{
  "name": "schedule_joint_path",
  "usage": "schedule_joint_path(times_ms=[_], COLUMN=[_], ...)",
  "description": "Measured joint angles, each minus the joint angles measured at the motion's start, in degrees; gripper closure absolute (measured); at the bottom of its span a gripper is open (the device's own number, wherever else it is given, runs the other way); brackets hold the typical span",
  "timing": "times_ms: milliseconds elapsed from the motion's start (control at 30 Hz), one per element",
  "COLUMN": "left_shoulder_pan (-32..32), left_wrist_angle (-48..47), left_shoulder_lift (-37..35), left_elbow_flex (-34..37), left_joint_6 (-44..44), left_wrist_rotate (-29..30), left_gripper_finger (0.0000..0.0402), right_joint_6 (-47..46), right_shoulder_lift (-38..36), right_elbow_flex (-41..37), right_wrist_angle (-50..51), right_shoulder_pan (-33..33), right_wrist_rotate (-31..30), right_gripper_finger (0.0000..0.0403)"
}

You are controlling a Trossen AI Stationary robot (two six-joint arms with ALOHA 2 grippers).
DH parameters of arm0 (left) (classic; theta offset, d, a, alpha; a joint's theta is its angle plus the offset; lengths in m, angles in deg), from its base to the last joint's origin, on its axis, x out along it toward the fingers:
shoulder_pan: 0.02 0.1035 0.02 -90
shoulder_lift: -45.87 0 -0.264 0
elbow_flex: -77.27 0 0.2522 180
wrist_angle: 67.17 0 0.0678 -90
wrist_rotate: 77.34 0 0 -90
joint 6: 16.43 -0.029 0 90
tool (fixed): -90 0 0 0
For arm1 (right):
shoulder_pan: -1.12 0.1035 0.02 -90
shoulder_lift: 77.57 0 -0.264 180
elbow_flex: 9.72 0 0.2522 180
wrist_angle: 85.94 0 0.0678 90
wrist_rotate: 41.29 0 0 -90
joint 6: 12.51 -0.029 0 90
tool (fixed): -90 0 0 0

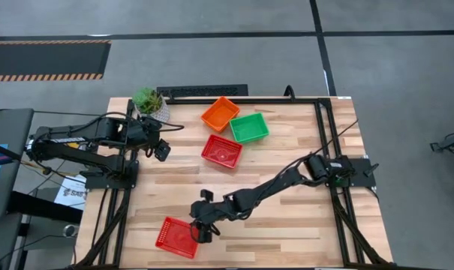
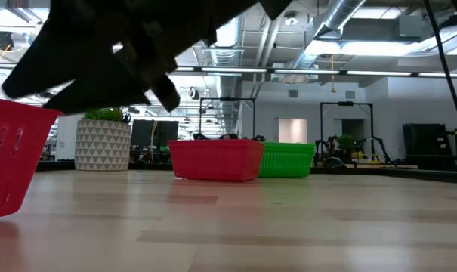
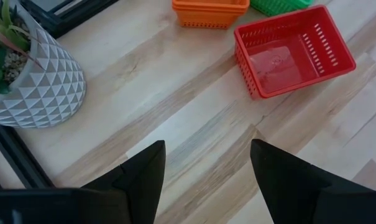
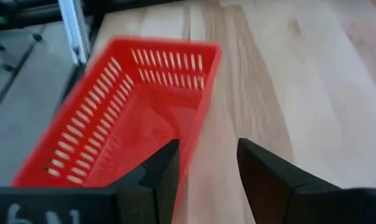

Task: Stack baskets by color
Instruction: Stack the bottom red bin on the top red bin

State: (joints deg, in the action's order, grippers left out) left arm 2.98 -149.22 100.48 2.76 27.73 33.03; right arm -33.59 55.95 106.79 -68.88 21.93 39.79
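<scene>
A red basket (image 1: 175, 237) (image 4: 122, 118) (image 2: 9, 159) lies on its base near the table's front edge, left of centre. My right gripper (image 1: 202, 229) (image 4: 207, 146) is open just above the basket's right-hand wall, one finger over the inside and one outside. An orange basket (image 1: 220, 113), a green basket (image 1: 249, 127) and a second red basket (image 1: 222, 150) (image 3: 293, 50) sit on their bases at the far middle. My left gripper (image 1: 162, 151) (image 3: 207, 146) hangs open over bare wood near the plant. My right gripper comes in slanting down from the table's right side. Its fingers straddle the rim of the red basket's right-hand wall (image 4: 197, 118). Whether either finger (image 4: 166, 165) touches the wall, I cannot tell.
A green plant in a white patterned pot (image 1: 151, 103) (image 3: 35, 81) stands at the far left corner. A black frame (image 1: 317, 150) runs along the table's edges. Bare wood (image 1: 287, 232) lies between the far baskets and the front red one.
</scene>
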Motion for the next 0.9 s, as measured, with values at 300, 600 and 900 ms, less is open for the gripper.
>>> schedule_joint_path(times_ms=[300, 600, 900], left_shoulder_pan=[-0.02, 0.00, 0.00], left_wrist_angle=[0.02, 0.02, 0.04], left_shoulder_lift=[0.00, 0.00, 0.00], left_elbow_flex=[0.00, 0.00, 0.00], left_joint_6=[-0.44, -0.46, -0.39], left_wrist_rotate=[0.09, 1.48, 1.48], left_gripper_finger=[0.0178, 0.0178, 0.0178], right_joint_6=[-1.46, -3.58, -8.09], right_shoulder_lift=[3.26, 3.68, 3.44], right_elbow_flex=[0.13, 0.15, 0.32], right_wrist_angle=[-1.49, -0.08, 3.77], right_shoulder_pan=[1.27, 0.88, -0.40], right_wrist_rotate=[0.58, 1.81, 4.77], right_gripper_finger=[0.0221, 0.0247, 0.0380])
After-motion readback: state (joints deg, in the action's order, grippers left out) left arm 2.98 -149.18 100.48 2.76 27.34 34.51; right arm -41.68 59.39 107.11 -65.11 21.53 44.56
